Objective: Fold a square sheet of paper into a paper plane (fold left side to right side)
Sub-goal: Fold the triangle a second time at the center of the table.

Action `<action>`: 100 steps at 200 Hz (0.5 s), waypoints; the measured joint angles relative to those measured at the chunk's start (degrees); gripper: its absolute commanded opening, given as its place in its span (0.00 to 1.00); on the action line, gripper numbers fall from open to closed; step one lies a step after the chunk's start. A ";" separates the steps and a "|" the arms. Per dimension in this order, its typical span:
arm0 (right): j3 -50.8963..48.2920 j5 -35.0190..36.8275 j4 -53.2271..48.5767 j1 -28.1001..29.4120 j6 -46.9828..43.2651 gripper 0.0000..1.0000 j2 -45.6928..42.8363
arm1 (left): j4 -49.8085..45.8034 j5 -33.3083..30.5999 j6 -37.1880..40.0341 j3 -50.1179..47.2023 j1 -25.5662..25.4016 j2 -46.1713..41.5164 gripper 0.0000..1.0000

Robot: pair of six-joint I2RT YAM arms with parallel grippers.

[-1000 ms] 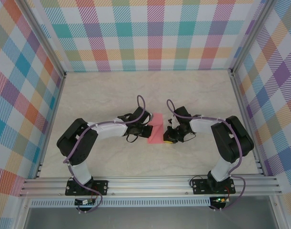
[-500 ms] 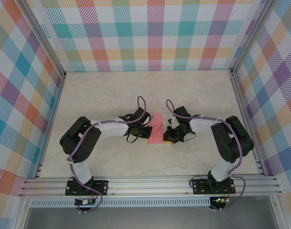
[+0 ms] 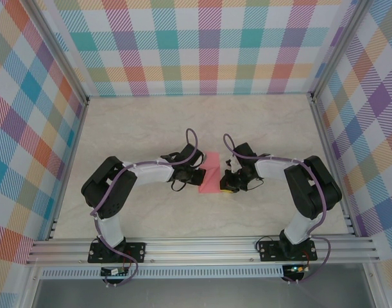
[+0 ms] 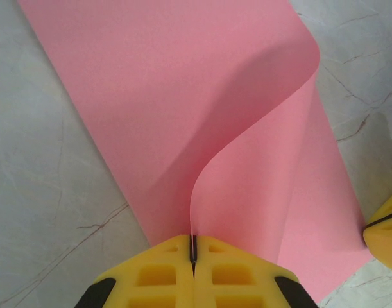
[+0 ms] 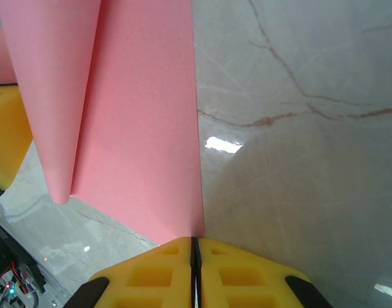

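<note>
- Since a second ago, the elbow of my left arm (image 3: 112,186) has swung a little toward the middle of the desk (image 3: 151,128); both grippers and the paper sit almost where they were.
- The square sheet of paper (image 3: 210,173) lies near the middle of the desk, between my two grippers, seen from above as a narrow pink strip.
- My left gripper (image 3: 199,174) is clamped on the sheet's left edge. In the left wrist view its yellow fingers (image 4: 157,279) are pressed together at the tips (image 4: 193,247), with the thin edge of the paper (image 4: 183,96) running into the seam.
- From that pinch the held side rises and curls over the rest of the sheet, which stays flat on the desk (image 4: 35,192). The bend is rounded, with no crease.
- My right gripper (image 3: 226,186) is at the sheet's right side, its fingers nearly closed.
- The near corner of the flat paper (image 5: 144,128) meets that seam; I cannot tell whether the corner is nipped or only touched.
- In the right wrist view the curled flap hangs over the flat part, bare desk (image 5: 298,160) to its right.
</note>
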 measured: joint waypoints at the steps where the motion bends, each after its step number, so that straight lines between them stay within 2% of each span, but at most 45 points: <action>1: 0.00 0.00 0.00 0.00 0.00 0.11 0.00 | -0.02 -0.02 0.02 0.00 0.00 0.00 0.04; 100: 0.35 0.26 -0.44 0.15 -0.02 0.11 0.15 | -0.13 -1.29 0.46 0.37 0.15 0.00 0.05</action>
